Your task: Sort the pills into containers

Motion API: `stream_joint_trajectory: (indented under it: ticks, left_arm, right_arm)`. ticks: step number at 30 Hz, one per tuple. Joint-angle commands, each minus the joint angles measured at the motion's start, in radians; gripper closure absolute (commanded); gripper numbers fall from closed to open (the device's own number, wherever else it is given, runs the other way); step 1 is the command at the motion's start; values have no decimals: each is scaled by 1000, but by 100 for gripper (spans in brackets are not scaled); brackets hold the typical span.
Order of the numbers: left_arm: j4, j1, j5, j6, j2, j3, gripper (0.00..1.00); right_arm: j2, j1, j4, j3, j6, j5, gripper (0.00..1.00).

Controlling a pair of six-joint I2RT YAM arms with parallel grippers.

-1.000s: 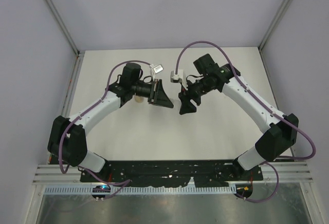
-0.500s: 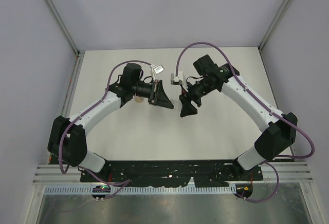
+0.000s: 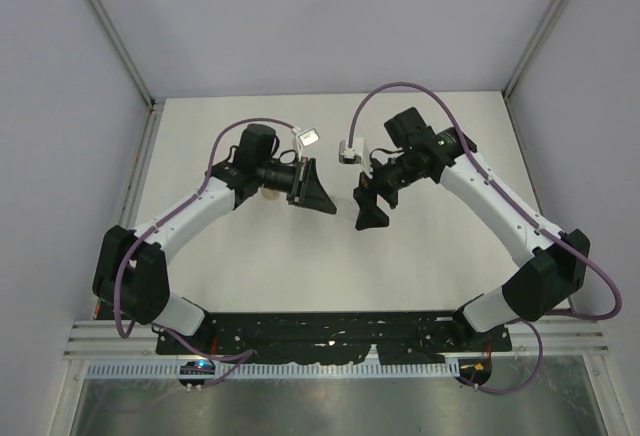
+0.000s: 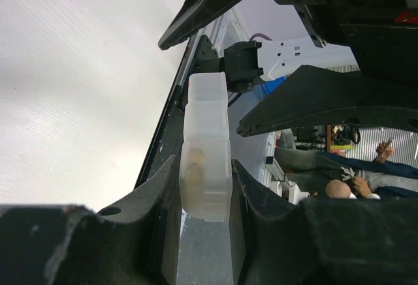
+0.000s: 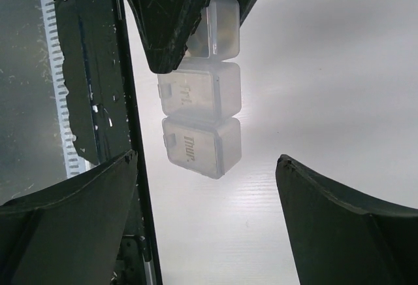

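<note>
The container is a translucent strip of small lidded pill-box compartments point(image 5: 199, 115), not a vial. My left gripper point(image 4: 204, 170) is shut on one end of it and holds it in the air, pointing toward the right arm. The free end compartment reads "Thur." point(image 5: 198, 148), and the one beside it has a shorter label. A pale tan pill point(image 4: 194, 165) shows dimly inside the gripped compartment. My right gripper point(image 5: 209, 226) is open and empty, a short way off the strip's free end. In the top view the left gripper point(image 3: 320, 196) and right gripper point(image 3: 368, 208) face each other, and the strip shows faintly there.
A small tan object point(image 3: 268, 194) lies on the white table point(image 3: 430, 256) under the left forearm. Grey walls enclose the table on three sides. The black base rail point(image 3: 330, 331) runs along the near edge.
My right gripper and forearm have shifted slightly to the right, away from the left gripper. The left arm has kept still with the strip in it.
</note>
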Motion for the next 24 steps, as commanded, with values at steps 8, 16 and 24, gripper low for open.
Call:
stream_joint_trajectory:
  ticks: [8, 16, 24]
  left_arm:
    - [-34, -2, -30, 71, -49, 43, 100]
    - [-39, 23, -67, 83, -104, 20, 100]
    - [-42, 61, -82, 71, -122, 23, 100]
  right_arm:
    - [-170, -20, 171, -45, 137, 174, 0]
    - [-251, -20, 251, -48, 216, 306, 5]
    - [-304, -23, 372, -88, 313, 429, 5]
